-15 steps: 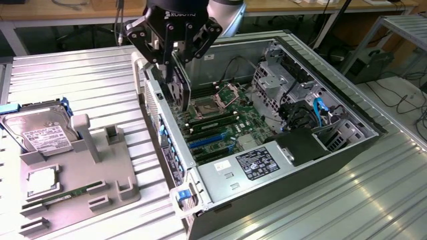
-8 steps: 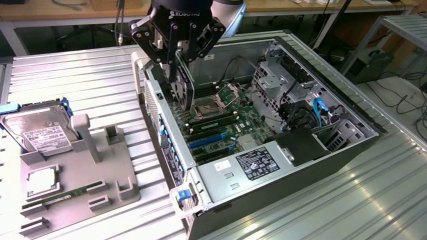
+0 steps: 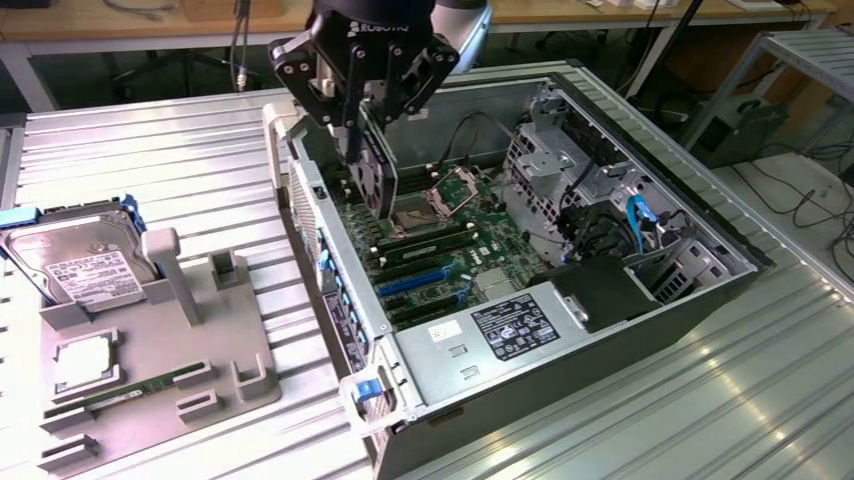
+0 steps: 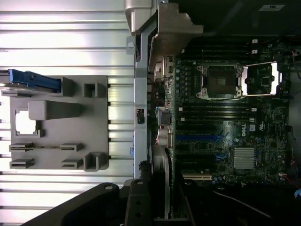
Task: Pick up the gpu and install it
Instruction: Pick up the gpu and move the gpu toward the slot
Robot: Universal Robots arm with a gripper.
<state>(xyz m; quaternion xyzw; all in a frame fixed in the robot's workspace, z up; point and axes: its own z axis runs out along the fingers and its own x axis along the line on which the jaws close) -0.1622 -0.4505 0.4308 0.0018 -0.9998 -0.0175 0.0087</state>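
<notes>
**Gpu in the grip, hanging over the open case**

My tool (image 3: 363, 128) is closed narrow on the gpu (image 3: 378, 185), pinching the thin card by its flat faces. The card hangs upright and edge-on inside the case (image 3: 694, 215), close to the case's wall on the exterior view's left. Its lower edge is over the motherboard (image 3: 454, 250), by the CPU socket (image 3: 447, 190). I cannot tell whether that edge touches anything.

I judge the pick done and the install in hand, with the card not yet seated. The blue slots (image 3: 420, 280) lie further along the case, toward its nearer end in the exterior view, apart from the card.

As I read it, seating calls for:
- the card's edge lined up square along one slot
- the bracket end against the case wall
- a straight push down with no tilt
</notes>
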